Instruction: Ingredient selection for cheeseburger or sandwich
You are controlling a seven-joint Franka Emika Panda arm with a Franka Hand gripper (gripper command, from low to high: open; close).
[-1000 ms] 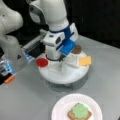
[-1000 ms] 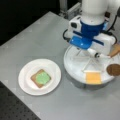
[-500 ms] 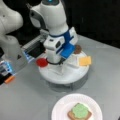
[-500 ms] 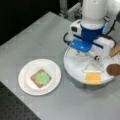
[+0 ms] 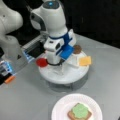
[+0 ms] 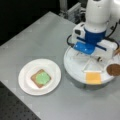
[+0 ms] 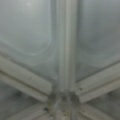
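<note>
A round white divided tray (image 5: 62, 77) (image 6: 72, 66) holds the loose ingredients: a red tomato round (image 5: 41, 62) at its left edge, a yellow cheese square (image 5: 85, 60) (image 6: 93, 77) and a dark brown patty (image 5: 77, 49) (image 6: 113, 70). My gripper (image 5: 56, 65) (image 6: 88, 53) hangs low over the tray's middle, between tomato and cheese; its fingertips are hidden under the hand. The wrist view shows only the tray's white dividers (image 7: 63, 62) close up, with no food. On a white paper plate (image 5: 60, 110) (image 6: 25, 85) lies the sandwich (image 5: 79, 112) (image 6: 41, 78): a toast square with green lettuce on top.
The arm's white base (image 5: 10, 37) stands at a front view's left, with a small orange object (image 5: 9, 79) and blue parts beside it. A black perforated board (image 6: 12, 107) borders the grey table at a front view's bottom left.
The arm has sunk a little lower over the tray's middle. The foods and the plate have not moved.
</note>
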